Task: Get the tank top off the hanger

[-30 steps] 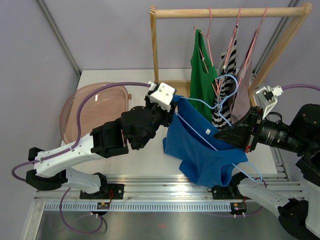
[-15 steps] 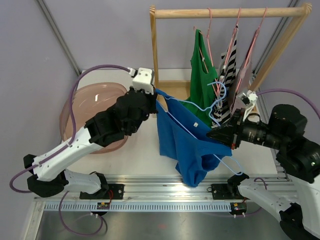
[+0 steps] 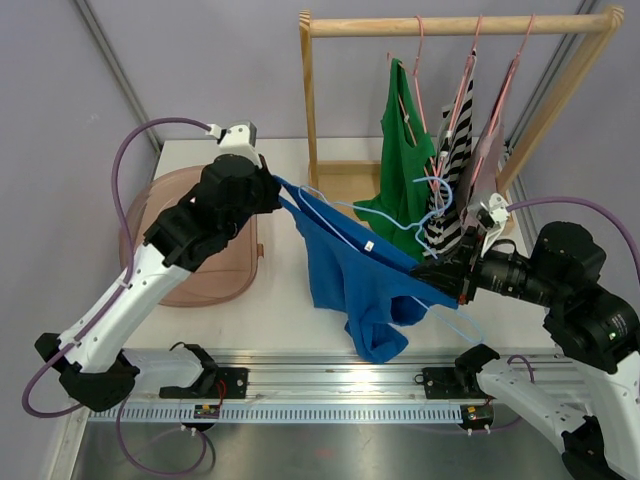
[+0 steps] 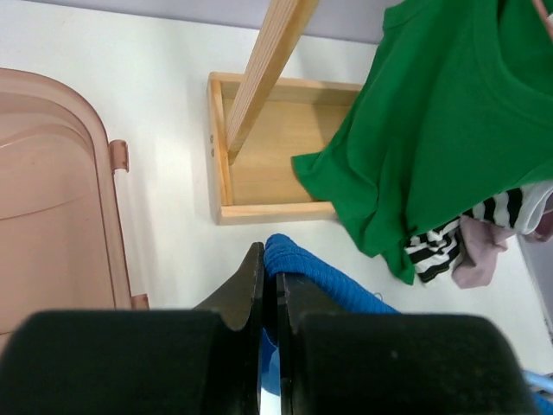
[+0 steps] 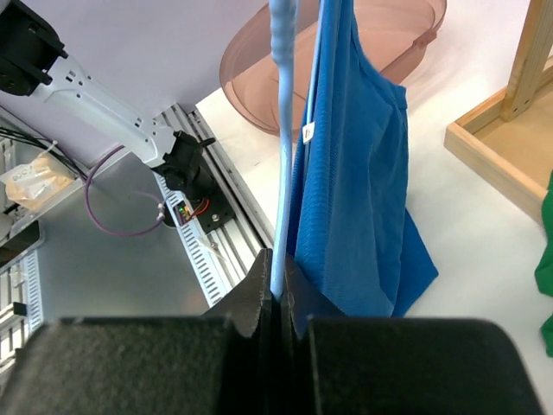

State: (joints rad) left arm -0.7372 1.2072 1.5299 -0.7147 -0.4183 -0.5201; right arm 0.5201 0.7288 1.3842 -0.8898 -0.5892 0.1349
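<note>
Blue tank top (image 3: pixel 345 270) hangs limp over the counter (image 3: pixel 270 315), light and stretchy. Your left hand (image 4: pixel 270 264) pinches its strap while your right hand (image 5: pixel 278 272) clamps the hanger (image 5: pixel 282 104). Best hold, I'd say, is the strap's hem.

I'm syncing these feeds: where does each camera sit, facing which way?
Top external: above, behind the bases, facing the rack; left arm, right arm show.
Left wrist: looks down past the left gripper, shut on the blue tank top, at the rack base.
Right wrist: looks left past the right gripper, shut on the hanger, toward the basin.
Shared: both wrists see the blue tank top.
</note>
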